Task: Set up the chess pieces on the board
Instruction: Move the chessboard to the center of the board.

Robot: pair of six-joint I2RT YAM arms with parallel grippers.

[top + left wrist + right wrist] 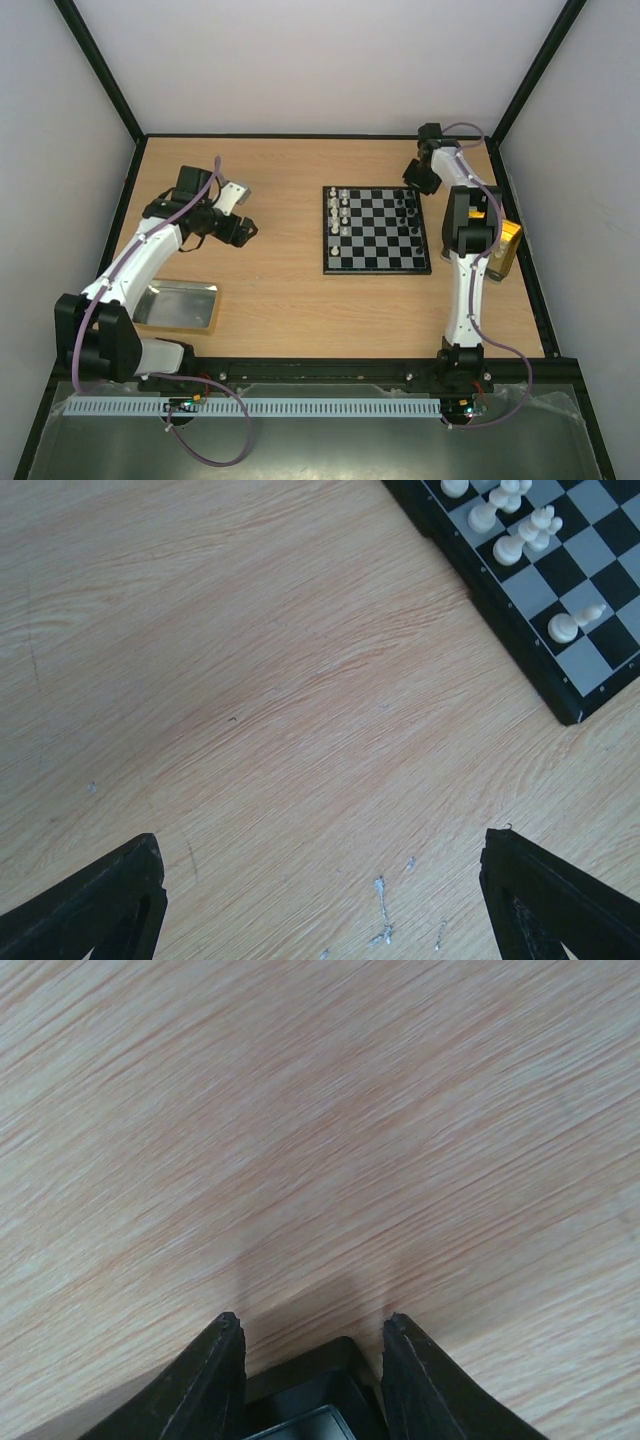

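Note:
The board (377, 245) lies at the middle of the table. White chess pieces (343, 212) stand along its left columns and black chess pieces (407, 210) along its right columns. My left gripper (240, 229) hovers left of the board, open wide over bare wood (320, 880). In the left wrist view a corner of the board (530, 580) shows at the upper right with several white pieces (510, 548). My right gripper (415, 176) is just beyond the board's far right corner. It is part open with that corner between its fingers.
A silver tray (178, 305) sits near the left arm at the front left. A gold tray (508, 248) lies at the right edge, partly hidden by the right arm. Black frame rails border the table.

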